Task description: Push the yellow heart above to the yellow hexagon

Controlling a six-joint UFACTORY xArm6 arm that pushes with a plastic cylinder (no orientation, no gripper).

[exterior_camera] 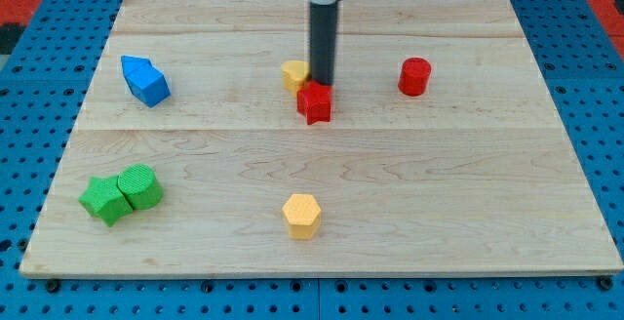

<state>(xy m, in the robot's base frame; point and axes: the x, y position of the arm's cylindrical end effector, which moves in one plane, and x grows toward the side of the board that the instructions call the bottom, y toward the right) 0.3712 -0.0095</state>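
Looking down on the wooden board point(195, 252) in the camera view, my tip point(321, 83) was found planted just right of the yellow heart point(294, 74), touching or nearly touching it, directly above the red star point(315, 103). The yellow hexagon point(301, 215) was noted well below, near the view's bottom. No claw was fitted, so no open or closed state could be recorded.

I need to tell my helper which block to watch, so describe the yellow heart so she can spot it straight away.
Start at the pale wooden board and find the dark rod near the top middle. My tip sits by the red star block; the yellow heart block is just to the view's left of the rod. The only other yellow block, the yellow hexagon block, sits alone near the bottom.
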